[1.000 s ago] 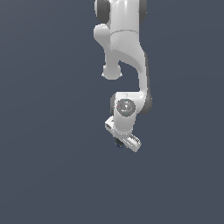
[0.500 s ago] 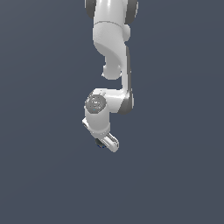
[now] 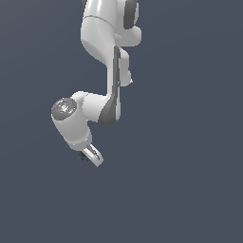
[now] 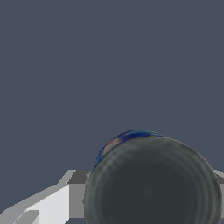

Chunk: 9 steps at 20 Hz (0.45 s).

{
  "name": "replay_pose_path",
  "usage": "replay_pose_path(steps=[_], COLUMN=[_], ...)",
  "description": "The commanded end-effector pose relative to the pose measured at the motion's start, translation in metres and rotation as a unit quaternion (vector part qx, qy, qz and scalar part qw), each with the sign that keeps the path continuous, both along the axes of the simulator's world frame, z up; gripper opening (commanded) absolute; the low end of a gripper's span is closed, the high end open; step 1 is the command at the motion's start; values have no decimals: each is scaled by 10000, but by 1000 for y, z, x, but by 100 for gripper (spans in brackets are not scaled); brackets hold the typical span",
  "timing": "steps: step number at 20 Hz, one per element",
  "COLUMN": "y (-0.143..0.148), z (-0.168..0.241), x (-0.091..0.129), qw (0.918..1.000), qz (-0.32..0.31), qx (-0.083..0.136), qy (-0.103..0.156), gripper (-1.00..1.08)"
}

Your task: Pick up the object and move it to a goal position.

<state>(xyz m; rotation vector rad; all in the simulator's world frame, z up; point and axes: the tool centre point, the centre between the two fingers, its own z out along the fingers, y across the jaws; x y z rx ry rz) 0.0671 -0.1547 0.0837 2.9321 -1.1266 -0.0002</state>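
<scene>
The object (image 3: pixel 84 157) is a small dark can peeking out beside the white gripper (image 3: pixel 89 157) at the lower end of the arm in the exterior view. In the wrist view the object (image 4: pixel 153 183) looms large: the flat, dark grey round end of a can with its blue label at the edge, sitting between the fingers. One white and grey finger (image 4: pixel 52 203) shows beside it, while the other is mostly cut off by the right edge of the picture. The gripper is shut on the object and holds it off any surface.
The white arm (image 3: pixel 102 42) comes down from the top of the exterior view and bends at an elbow (image 3: pixel 107 109) above the wrist. All around it is only a plain dark grey-blue background.
The wrist and gripper have swung steadily toward the exterior view's left, carrying the dark can along. The upper arm links have also shifted left.
</scene>
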Motion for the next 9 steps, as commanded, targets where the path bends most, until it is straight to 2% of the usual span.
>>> replay_pose_path(steps=[1, 9], y=[-14, -29], z=[5, 9], x=[3, 7], qw=[10000, 10000], qz=[12, 12], qx=[2, 2], qy=[-1, -1], gripper=[-100, -100])
